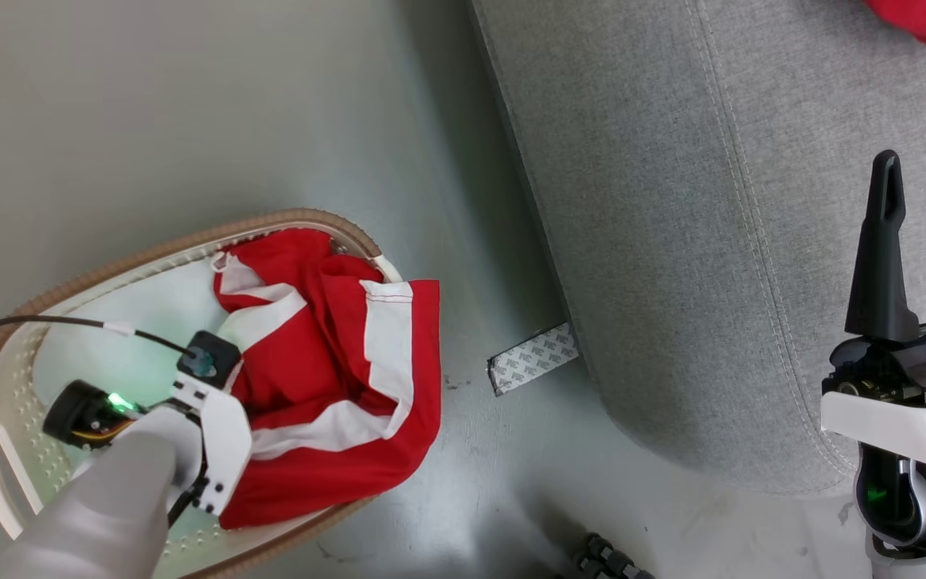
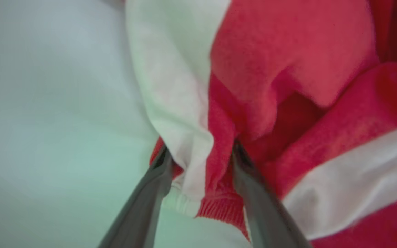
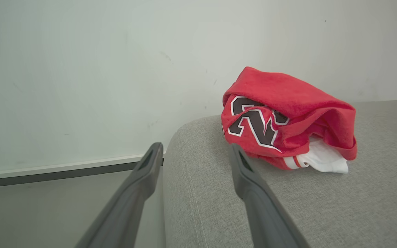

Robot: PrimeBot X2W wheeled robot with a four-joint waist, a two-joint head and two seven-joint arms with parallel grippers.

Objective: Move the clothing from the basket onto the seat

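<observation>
The white basket with a brown rim stands on the floor at the lower left. Red clothing with broad white stripes lies in it, one edge draped over the right rim. My left wrist reaches down onto that pile and hides the fingers. In the left wrist view my left gripper is open, its fingers straddling a bunched red and white fold. The grey seat fills the right. My right gripper hovers open and empty over its edge. A red jersey with black numerals lies bunched on the seat.
A strip of patterned paper lies on the grey floor against the seat's base. A black cable runs across the basket to my left wrist. A dark wheel shows at the bottom edge. Behind the seat is a pale wall with a baseboard.
</observation>
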